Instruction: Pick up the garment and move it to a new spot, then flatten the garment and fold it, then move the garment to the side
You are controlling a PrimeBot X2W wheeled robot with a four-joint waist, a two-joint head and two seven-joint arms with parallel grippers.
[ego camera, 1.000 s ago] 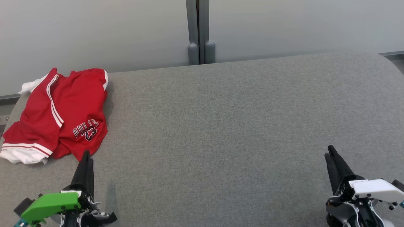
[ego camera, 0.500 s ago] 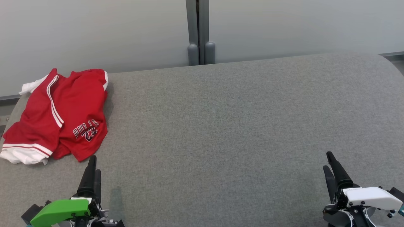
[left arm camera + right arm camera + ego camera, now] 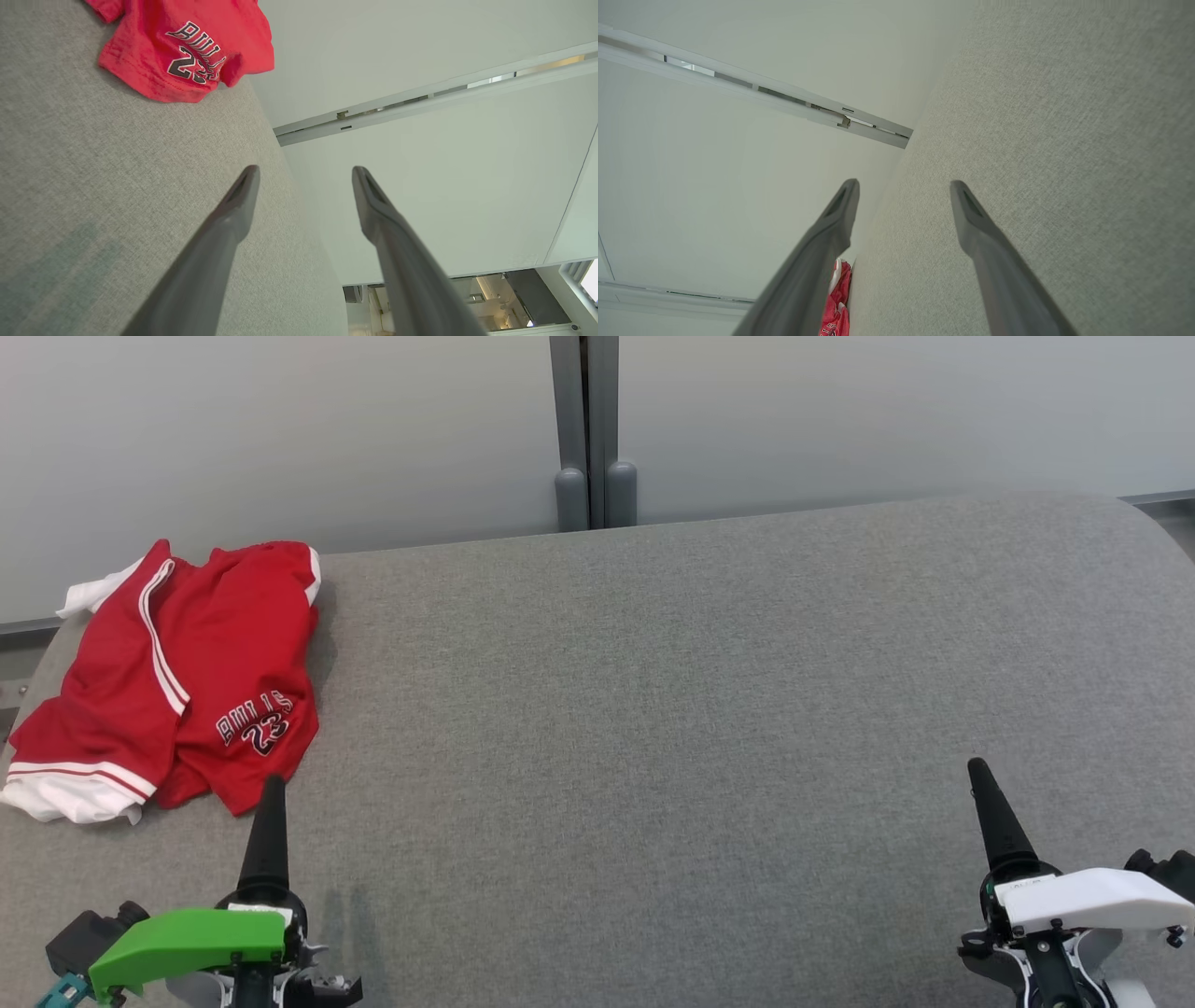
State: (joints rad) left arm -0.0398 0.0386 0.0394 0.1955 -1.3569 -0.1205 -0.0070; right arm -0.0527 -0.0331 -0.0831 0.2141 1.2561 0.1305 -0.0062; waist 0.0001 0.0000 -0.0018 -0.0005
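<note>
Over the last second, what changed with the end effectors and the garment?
Both opened: the left end effector and the right end effector went from partly open to fingers spread wide. Neither took hold of anything. The red garment stayed put, far left on the grey surface.

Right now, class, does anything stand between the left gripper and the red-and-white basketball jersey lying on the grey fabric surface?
Nothing visible does: the open left gripper points at the red-and-white basketball jersey, with bare grey fabric surface between them.
</note>
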